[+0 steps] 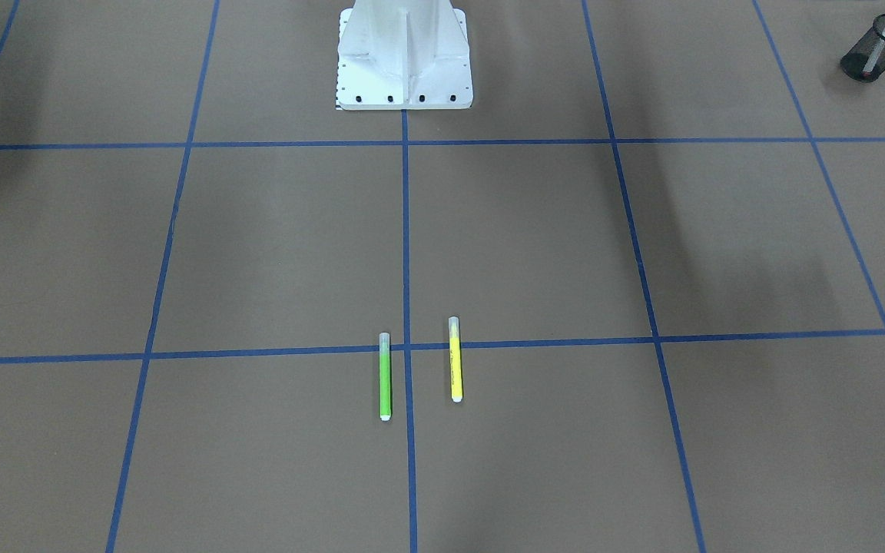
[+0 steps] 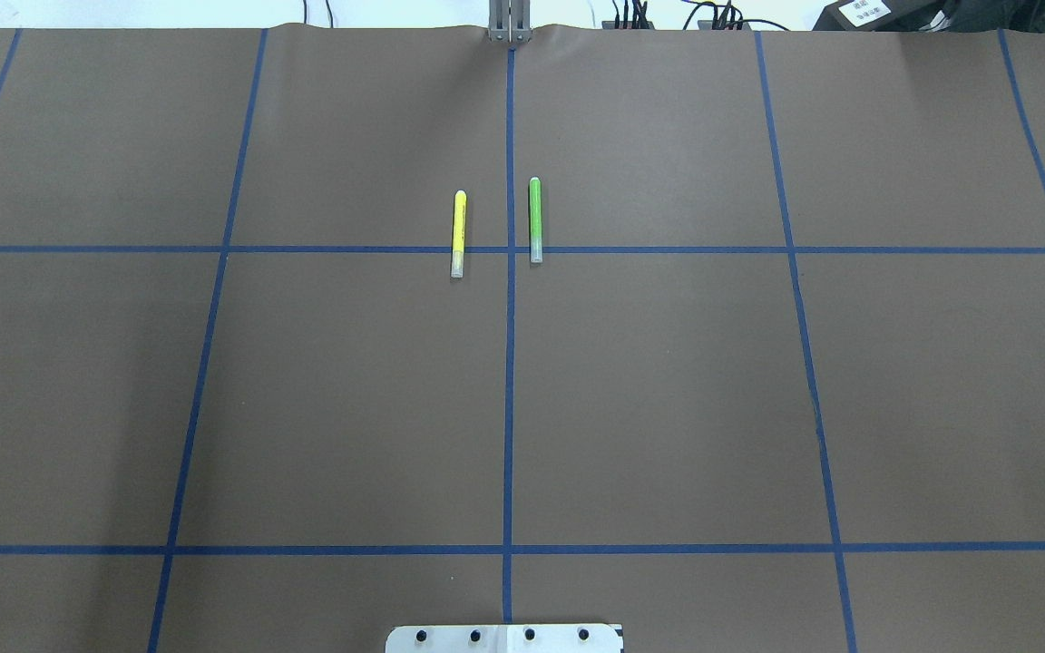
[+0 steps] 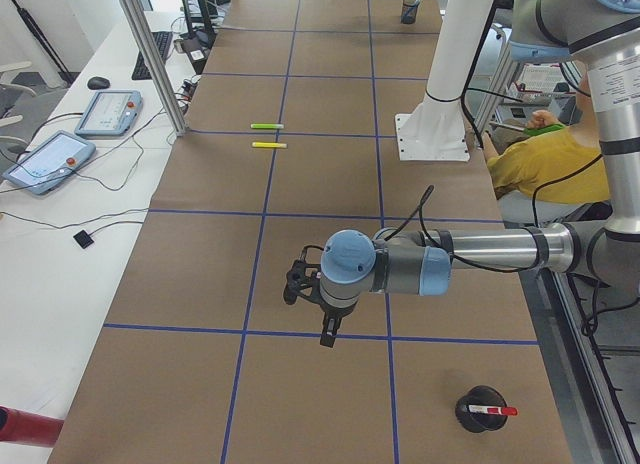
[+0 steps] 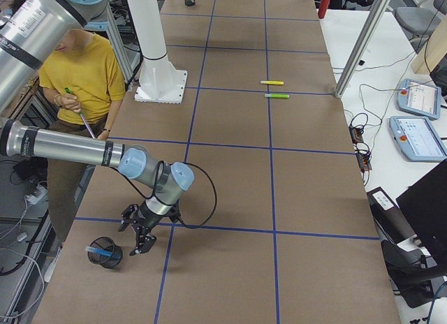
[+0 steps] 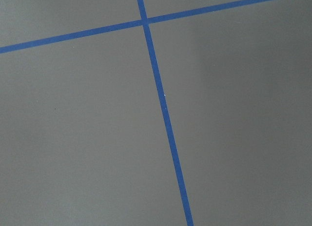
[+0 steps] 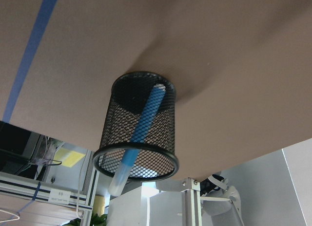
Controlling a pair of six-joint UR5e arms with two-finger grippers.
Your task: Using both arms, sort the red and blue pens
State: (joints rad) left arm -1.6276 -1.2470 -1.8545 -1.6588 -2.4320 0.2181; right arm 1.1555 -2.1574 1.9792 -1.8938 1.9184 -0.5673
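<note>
Since each arm works its own end of the brown table [image 2: 668, 408], the layout reads as a split. The left arm [image 3: 470, 254] reaches over one end, the right arm [image 4: 70, 149] over the other, and the white pedestal [image 1: 404, 54] stands between them at the robot's edge. The left gripper [image 3: 318, 309] hangs well above the paper, near the left cup [image 3: 482, 409] but apart from it. From this side angle I cannot tell how wide its fingers stand, but they carry nothing. The right gripper [image 4: 137, 237], hovering just beside the right cup [image 6: 139, 133], is empty too, and its spread is wide. Now the payoff. The red pen [image 3: 497, 411] stands in the left cup, and the blue pen [image 6: 141, 133] leans in the right cup with its clear cap over the rim. One colour per side, so the sort looks done to me. The green marker [image 1: 385, 376] and yellow marker [image 1: 455, 359] lie flat and parallel mid-table, one on each side of the centre tape line [image 1: 406, 230]. They were presumably left alone as no part of this sort. The count: two arms, two cups, and four pens in all, one red, one blue, one green and one yellow.
</note>
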